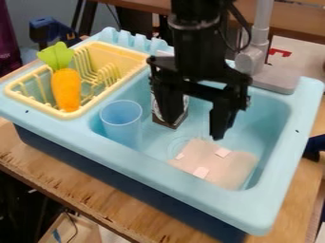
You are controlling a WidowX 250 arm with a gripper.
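- The hand (194,129) hung over the sink (190,184), its two fingers apart, with nothing held between them.
- Near one finger stood a small box (179,120); beside it, the blue cup (121,118).
- The toy carrot (66,89) lay in the yellow rack (105,95) (no grasp was made yet, I would judge).

1. You are looking at what seems to be a robotics lab or workshop.
2. Your clearest sign is the black robot arm (198,50), standing over a plastic toy sink (303,114) with a yellow dish rack (130,56) and a toy carrot (66,90).
3. You see the sink set on a bench (82,184) of bare, rough-edged plywood.
4. Behind it, you can make out a blue, clamp-like tool (45,29).
5. Below the bench, you find a loose black cable (75,227) by a cardboard box (89,233).
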